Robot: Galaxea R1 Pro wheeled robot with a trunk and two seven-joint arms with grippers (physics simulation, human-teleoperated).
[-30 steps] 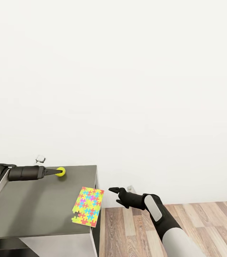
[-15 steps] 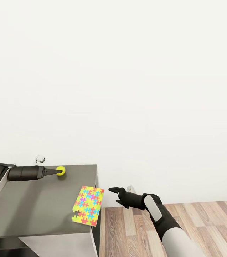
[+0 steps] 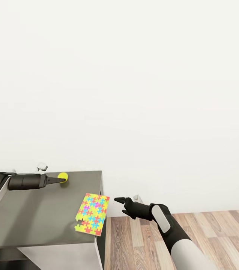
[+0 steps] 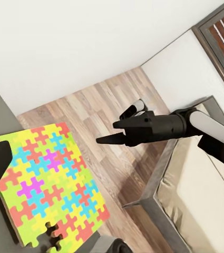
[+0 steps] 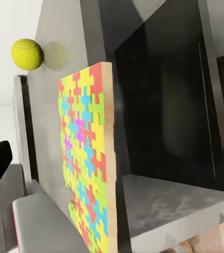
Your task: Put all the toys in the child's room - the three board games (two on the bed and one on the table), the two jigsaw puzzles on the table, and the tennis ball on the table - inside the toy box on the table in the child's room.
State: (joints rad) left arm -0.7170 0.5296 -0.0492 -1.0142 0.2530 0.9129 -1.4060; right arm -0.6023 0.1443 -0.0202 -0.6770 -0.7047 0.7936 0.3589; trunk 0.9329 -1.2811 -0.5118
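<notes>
You face a plain white wall [image 3: 134, 82] that takes up most of the head view, evenly lit. Below it on your left stands a dark grey tabletop [image 3: 33, 217], its far edge against the wall and its right edge ending above a dark open compartment [image 5: 164, 105]. To its right runs a wood-plank floor [image 3: 209, 232]. Your left wrist view catches a slatted dark window frame [image 4: 222, 42] on another white wall.

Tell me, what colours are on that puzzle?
The puzzle mixes yellow, green, blue, pink and orange-red pieces; the left wrist view shows it best.
</notes>
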